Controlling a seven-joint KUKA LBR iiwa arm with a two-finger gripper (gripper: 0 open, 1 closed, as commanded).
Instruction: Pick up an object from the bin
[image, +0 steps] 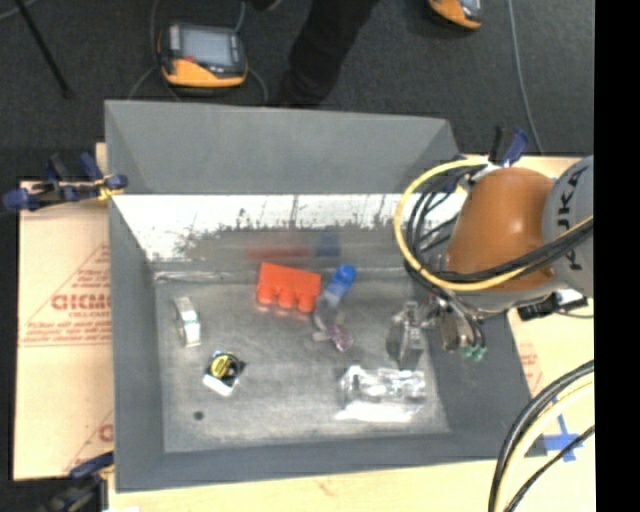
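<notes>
Dark carpet (400, 60) lies around a grey metal bin (280, 150), whose floor carries a handful of small loose things set well apart rather than heaped. From the right the arm comes in over the rim, its wrist under a rounded orange cover (500, 220) looped with yellow and black cables (420, 200). Below the cover the hand (408, 338) hangs low over the right part of the bin floor; whether it is open or closed I cannot tell, and nothing can be seen gripped in it.

Nearest to it is a crumpled clear plastic packet (382, 385), lying flat on the floor at the near right, just beside the hand on its near side (whether the two touch is unclear). To the hand's left lies a slim see-through tube with a blue cap (338, 290), tilted, cap toward the back wall. An orange block (289, 287) sits just beside that cap. Far over on the left lie a small pale clear piece (187, 322) and, nearer the front, a small yellow-and-black thing (222, 370).
</notes>
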